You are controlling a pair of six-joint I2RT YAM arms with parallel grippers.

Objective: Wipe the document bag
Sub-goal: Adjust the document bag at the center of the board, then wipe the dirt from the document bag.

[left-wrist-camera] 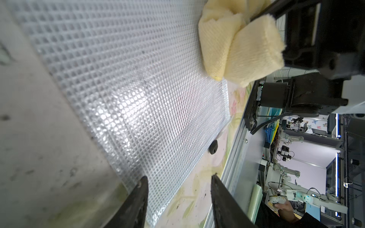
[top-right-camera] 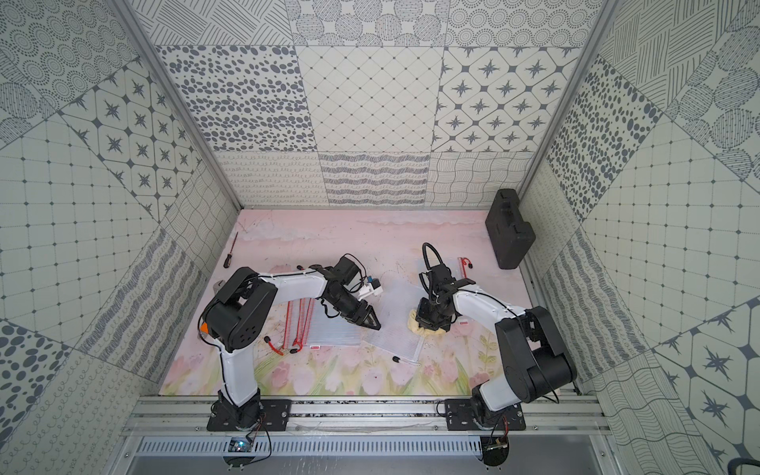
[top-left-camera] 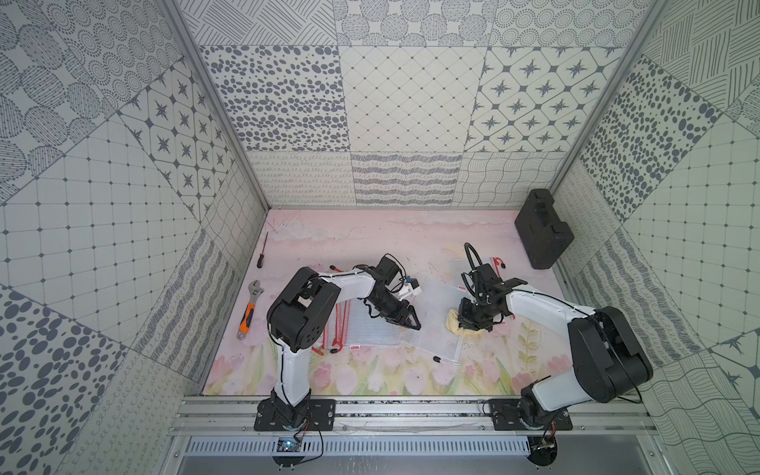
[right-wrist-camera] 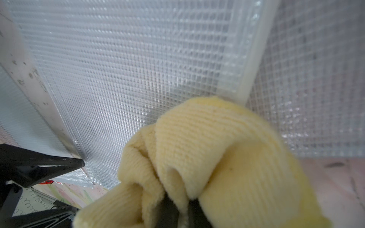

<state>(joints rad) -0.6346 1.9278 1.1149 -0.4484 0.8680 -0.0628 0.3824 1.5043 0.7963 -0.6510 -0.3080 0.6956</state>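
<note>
A clear grid-mesh document bag (top-left-camera: 436, 325) (top-right-camera: 395, 335) lies tilted on the pink floral mat, and its black zipper pull (top-left-camera: 437, 359) points toward the front. My right gripper (top-left-camera: 473, 325) (right-wrist-camera: 181, 209) is shut on a bunched yellow cloth (top-left-camera: 454, 323) (right-wrist-camera: 207, 150). The cloth rests at the bag's right edge (left-wrist-camera: 237, 45). My left gripper (top-left-camera: 414, 323) (left-wrist-camera: 178, 179) is open over the bag's left edge. One fingertip (left-wrist-camera: 143, 182) is above the mesh and nothing is between the jaws.
A bag with red zippers (top-left-camera: 362, 325) lies partly under the document bag on its left. Another bag (top-left-camera: 491, 267) lies behind the right arm. An orange-handled wrench (top-left-camera: 249, 308) and a screwdriver (top-left-camera: 262, 251) lie at the left. A black case (top-left-camera: 543, 228) stands at the back right.
</note>
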